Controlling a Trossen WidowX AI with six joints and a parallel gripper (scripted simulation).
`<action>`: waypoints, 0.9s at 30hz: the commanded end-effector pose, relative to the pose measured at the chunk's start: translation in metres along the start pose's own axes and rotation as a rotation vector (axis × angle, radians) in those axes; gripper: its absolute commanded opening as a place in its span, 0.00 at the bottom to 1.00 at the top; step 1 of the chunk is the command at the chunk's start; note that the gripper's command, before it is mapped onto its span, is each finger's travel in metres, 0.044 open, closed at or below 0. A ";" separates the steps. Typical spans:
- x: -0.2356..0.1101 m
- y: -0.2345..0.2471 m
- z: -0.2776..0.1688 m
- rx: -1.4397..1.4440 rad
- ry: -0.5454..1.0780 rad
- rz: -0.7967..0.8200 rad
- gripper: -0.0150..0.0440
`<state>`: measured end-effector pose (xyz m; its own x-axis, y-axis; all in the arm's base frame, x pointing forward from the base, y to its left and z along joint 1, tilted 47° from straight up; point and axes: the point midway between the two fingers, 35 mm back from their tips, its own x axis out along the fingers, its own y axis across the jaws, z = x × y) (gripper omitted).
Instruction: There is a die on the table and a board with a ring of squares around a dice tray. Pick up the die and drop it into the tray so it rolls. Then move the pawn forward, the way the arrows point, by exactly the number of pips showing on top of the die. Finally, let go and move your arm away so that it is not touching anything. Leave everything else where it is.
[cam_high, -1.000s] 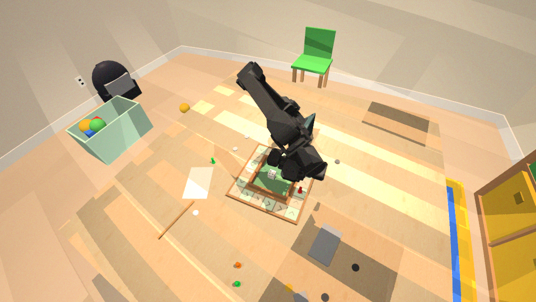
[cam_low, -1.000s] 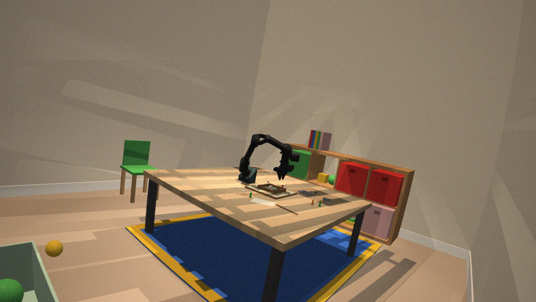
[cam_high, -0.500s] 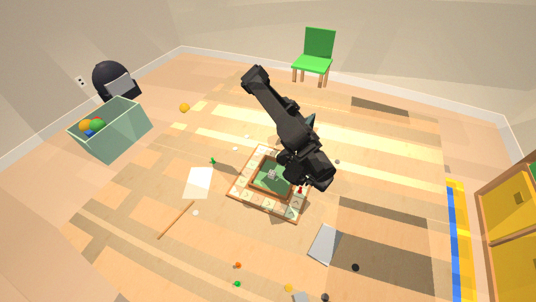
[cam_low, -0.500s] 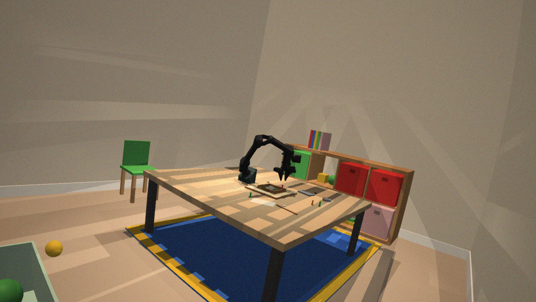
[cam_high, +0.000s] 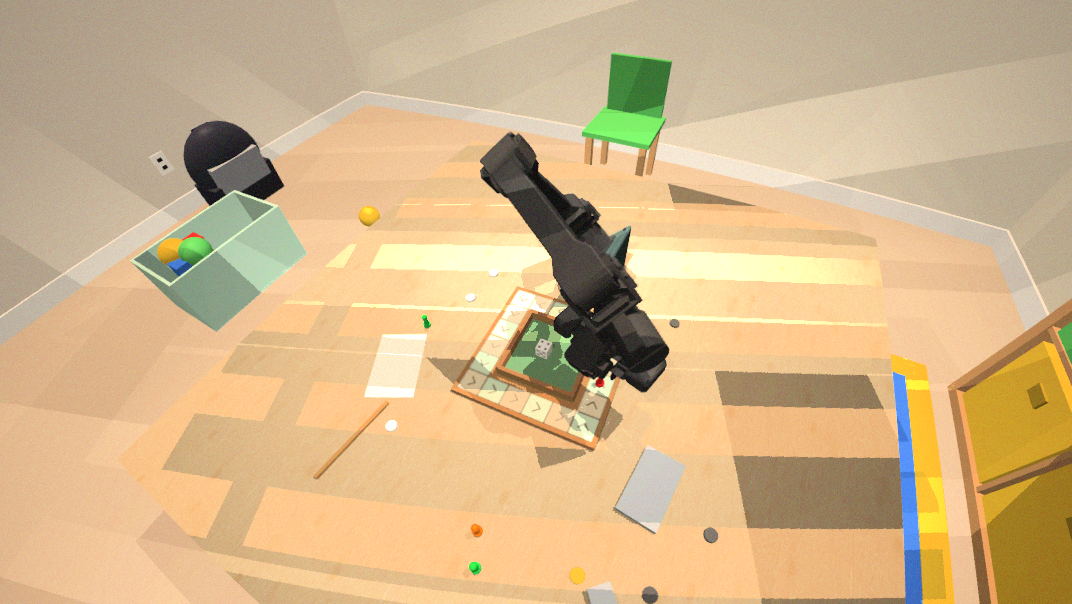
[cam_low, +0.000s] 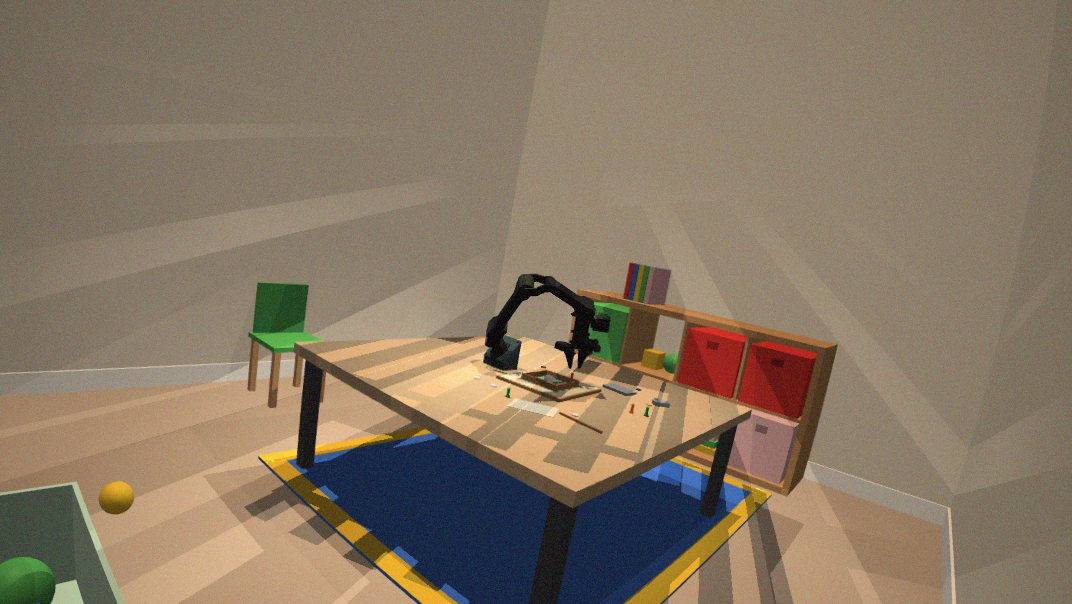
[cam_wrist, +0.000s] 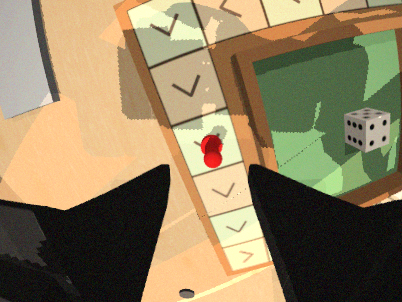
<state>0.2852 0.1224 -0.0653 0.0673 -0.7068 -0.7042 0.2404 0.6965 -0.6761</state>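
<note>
The white die (cam_high: 543, 348) (cam_wrist: 366, 129) rests on the green floor of the dice tray (cam_high: 555, 372) (cam_wrist: 300, 150) in the middle of the board (cam_high: 536, 407) (cam_wrist: 180, 86); its top face shows several pips. The red pawn (cam_high: 599, 382) (cam_wrist: 212, 151) stands on a pale square of the ring, on the side of the board nearest the grey card. My gripper (cam_high: 600, 371) (cam_low: 571, 360) (cam_wrist: 209, 172) hangs just above the pawn. Its fingers stand half open on either side of the pawn and nothing is between them.
On the table around the board lie a grey card (cam_high: 649, 488) (cam_wrist: 27, 43), a white card (cam_high: 395, 365), a thin stick (cam_high: 350, 438), a green pawn (cam_high: 426, 321), an orange pawn (cam_high: 475, 530), another green pawn (cam_high: 474, 567) and several small discs.
</note>
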 end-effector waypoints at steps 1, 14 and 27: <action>0.011 -0.002 -0.002 -0.012 0.007 -0.014 0.59; 0.032 -0.003 -0.002 -0.012 0.007 -0.015 0.59; 0.043 -0.004 -0.003 -0.012 0.006 -0.016 0.50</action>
<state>0.2879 0.0944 -0.0911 0.0659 -0.7096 -0.7015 0.2416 0.6935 -0.6788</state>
